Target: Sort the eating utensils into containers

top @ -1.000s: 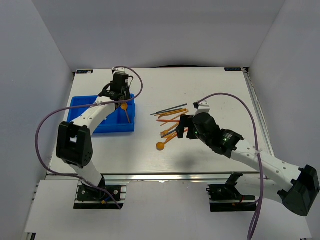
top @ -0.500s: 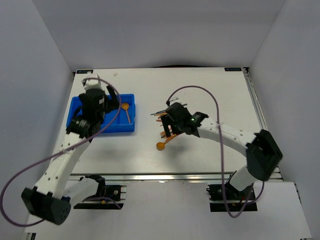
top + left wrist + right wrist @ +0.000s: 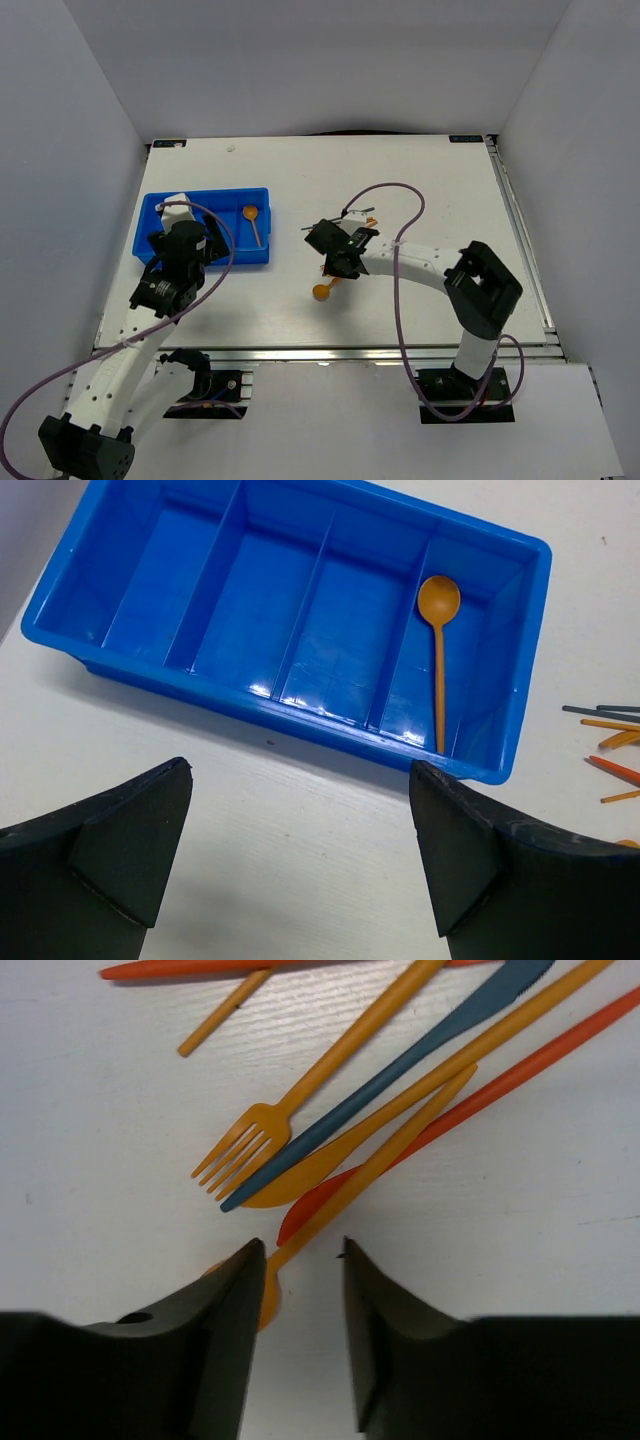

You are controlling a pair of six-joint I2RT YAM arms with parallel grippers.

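Observation:
The blue tray [image 3: 160,215] [image 3: 300,712] holds one orange spoon [image 3: 253,218] [image 3: 438,640] in its right-hand compartment. My left gripper [image 3: 195,250] [image 3: 300,850] hangs open over the bare table just in front of the tray, holding nothing. The other utensils lie in a loose pile [image 3: 345,222]: an orange fork [image 3: 245,1145], a dark blue knife [image 3: 400,1060], a red knife [image 3: 520,1070] and an orange spoon [image 3: 322,291] [image 3: 370,1170]. My right gripper [image 3: 337,262] [image 3: 300,1255] is low over that spoon. Its jaws are narrowed either side of the handle, with a gap still showing.
Purple cables loop over both arms. More sticks [image 3: 610,740] from the pile show at the right edge of the left wrist view. The tray's other compartments hold nothing.
The left gripper opened, left the orange spoon in the tray and drew back toward the near edge. The right gripper came down over the pile and its jaws narrowed around the spoon handle.

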